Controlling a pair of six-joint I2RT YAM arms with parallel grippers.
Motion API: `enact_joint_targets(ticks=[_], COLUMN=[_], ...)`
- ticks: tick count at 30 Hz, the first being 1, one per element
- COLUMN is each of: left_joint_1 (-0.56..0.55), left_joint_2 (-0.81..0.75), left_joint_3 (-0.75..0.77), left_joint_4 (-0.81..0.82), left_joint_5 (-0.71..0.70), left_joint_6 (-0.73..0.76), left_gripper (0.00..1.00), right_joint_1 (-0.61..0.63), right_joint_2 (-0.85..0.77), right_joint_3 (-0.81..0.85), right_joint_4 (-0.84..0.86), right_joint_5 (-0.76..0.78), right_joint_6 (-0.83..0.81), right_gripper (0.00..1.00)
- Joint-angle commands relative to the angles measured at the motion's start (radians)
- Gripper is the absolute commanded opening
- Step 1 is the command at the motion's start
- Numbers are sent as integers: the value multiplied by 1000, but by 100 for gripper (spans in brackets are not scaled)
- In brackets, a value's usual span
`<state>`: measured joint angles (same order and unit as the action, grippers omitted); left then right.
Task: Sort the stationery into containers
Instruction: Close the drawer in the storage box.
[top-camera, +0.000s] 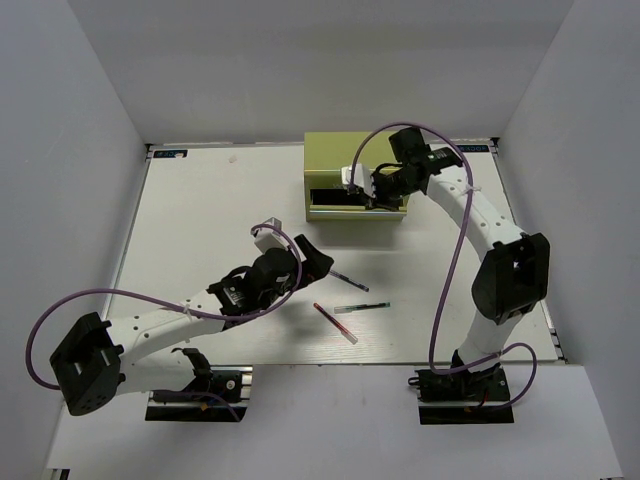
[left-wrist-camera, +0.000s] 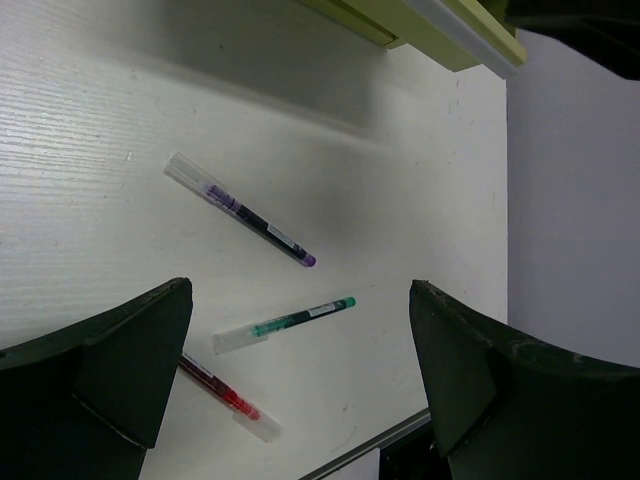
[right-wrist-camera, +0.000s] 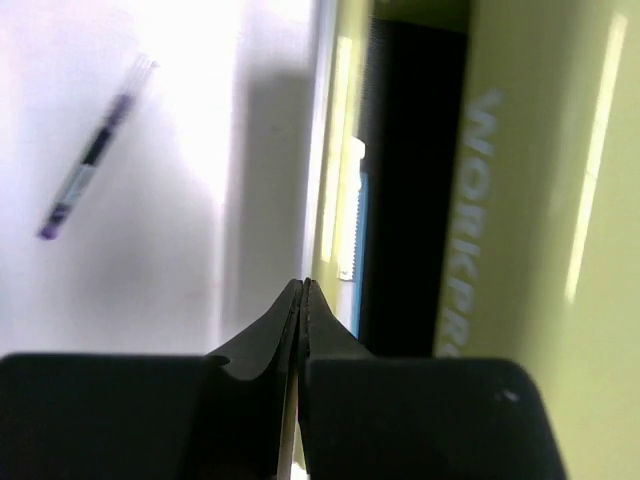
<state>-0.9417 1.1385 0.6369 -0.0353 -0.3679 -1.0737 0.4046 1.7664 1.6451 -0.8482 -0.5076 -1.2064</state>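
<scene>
Right pincer (right-wrist-camera: 303, 300): fingers pressed together, nothing between them; hangs at the open drawer (top-camera: 335, 198) of the green box (top-camera: 330, 152), likely to push it.
White and blue ruler-like strip: lies inside that drawer.
Left pincer (top-camera: 312, 256): spread wide, empty, above the loose pens, probably lining up a pick.
Dark pen (left-wrist-camera: 240, 211), green pen (left-wrist-camera: 287, 321), red pen (left-wrist-camera: 222, 393): apart on the table (top-camera: 200, 220).
Surface: white, matte.
Room: pale walls on three sides.

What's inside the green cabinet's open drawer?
A white and blue ruler-like strip lies along the front wall of the drawer. The rest of the interior is dark, and the cabinet covers its back, so more cannot be told.
</scene>
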Motion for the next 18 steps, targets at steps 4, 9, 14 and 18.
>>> enact_joint_targets(ticks=[4,9,14,18], left_joint_1=[14,14,14,14], left_joint_2=[-11,-20,-29,-49], left_joint_3=[30,30,21,-22], left_joint_4=[14,14,5,41], left_joint_5=[7,7,-3,-12], left_joint_6=[3,3,3,3], left_gripper=[100,100,100,100], right_joint_1=[39,74,91,108], right_joint_2=[65,131,145,104], right_joint_3=[67,45,-11,-102], right_joint_4=[-177,51,294,579], right_joint_5=[-28,142,342,503], right_joint_6=[-121,20,230,278], right_gripper=[0,0,0,0])
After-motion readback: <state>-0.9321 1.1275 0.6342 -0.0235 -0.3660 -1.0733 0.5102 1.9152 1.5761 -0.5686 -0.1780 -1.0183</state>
